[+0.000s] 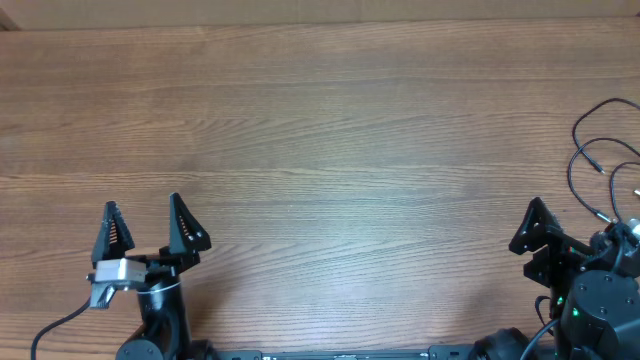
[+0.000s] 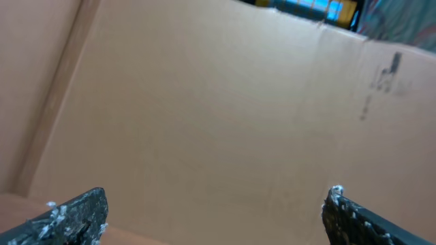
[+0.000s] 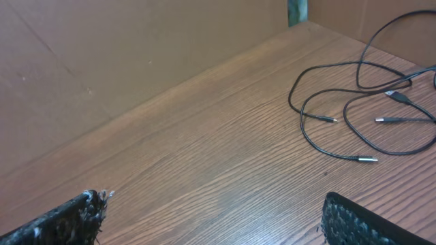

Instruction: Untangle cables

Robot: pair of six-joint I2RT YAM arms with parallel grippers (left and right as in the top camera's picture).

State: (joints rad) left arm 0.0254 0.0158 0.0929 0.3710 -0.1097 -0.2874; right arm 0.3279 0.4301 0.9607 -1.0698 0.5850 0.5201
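The cables (image 1: 578, 132) are thin black wires with small silvery plug ends. They lie in loose overlapping loops at the table's far right edge. In the right wrist view they lie ahead and to the right (image 3: 346, 116), with several plug ends lying apart. My right gripper (image 1: 580, 225) is open and empty, just short of the cables; its fingertips (image 3: 214, 204) frame bare wood. My left gripper (image 1: 145, 225) is open and empty at the front left, far from the cables. Its wrist view (image 2: 214, 197) shows no cable.
The wooden table (image 1: 320, 150) is bare wood across its middle and left. A brown cardboard wall (image 2: 218, 102) stands behind the table and also shows in the right wrist view (image 3: 136, 47).
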